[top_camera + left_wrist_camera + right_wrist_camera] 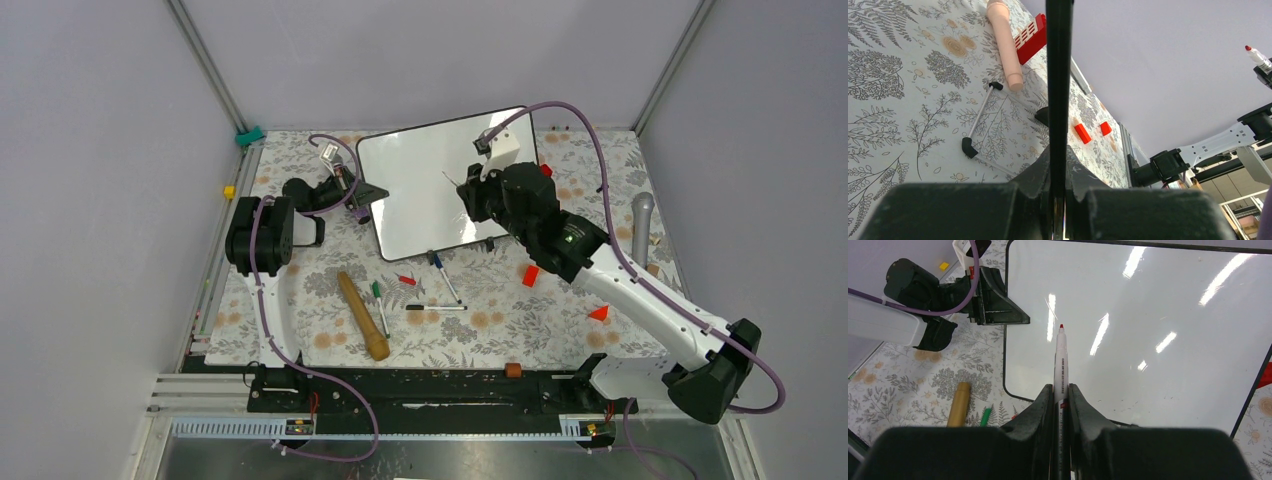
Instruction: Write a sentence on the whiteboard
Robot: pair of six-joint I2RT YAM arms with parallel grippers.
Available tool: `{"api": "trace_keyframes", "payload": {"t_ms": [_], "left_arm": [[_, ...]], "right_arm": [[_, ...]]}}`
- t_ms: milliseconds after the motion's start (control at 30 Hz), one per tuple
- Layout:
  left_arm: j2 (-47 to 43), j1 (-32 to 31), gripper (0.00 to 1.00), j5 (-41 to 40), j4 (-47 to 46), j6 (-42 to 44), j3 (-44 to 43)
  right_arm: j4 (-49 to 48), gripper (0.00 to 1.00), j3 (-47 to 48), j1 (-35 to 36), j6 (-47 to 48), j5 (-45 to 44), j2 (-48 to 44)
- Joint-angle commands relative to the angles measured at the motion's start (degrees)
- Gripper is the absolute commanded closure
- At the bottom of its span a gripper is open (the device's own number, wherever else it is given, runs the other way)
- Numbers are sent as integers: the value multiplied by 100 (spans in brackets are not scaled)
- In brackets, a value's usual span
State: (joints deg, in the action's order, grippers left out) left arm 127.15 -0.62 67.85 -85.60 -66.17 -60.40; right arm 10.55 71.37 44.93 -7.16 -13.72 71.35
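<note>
Whiteboard (430,185): stiff, glossy, probably light, slides easily; left gripper (366,196) clamped on left frame edge; right gripper (1060,390) clamped on marker (1061,352) barrel.

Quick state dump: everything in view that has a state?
whiteboard: blank, no writing yet, left edge clamped.
red marker: uncapped, held, tip pointing over the whiteboard; contact unclear.
left pincer: shut on the whiteboard's edge.
right pincer: shut on the red marker.
spare markers: lying loose on the table, not held.
</note>
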Motion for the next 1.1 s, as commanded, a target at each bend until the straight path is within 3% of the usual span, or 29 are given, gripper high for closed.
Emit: {"api": "trace_keyframes", "payload": {"t_ms": [0, 600, 800, 1067], "left_arm": [[259, -166, 100, 206, 114, 396, -107], [116, 30, 100, 688, 140, 380, -371], [79, 54, 100, 240, 147, 366, -176], [50, 57, 100, 311, 144, 441, -155]], "right_arm": [[-66, 100, -46, -29, -53, 100, -159], [-210, 100, -50, -29, 96, -61, -8], [-271, 100, -129, -31, 95, -25, -128], [-352, 100, -268, -29, 144, -159, -155]]}}
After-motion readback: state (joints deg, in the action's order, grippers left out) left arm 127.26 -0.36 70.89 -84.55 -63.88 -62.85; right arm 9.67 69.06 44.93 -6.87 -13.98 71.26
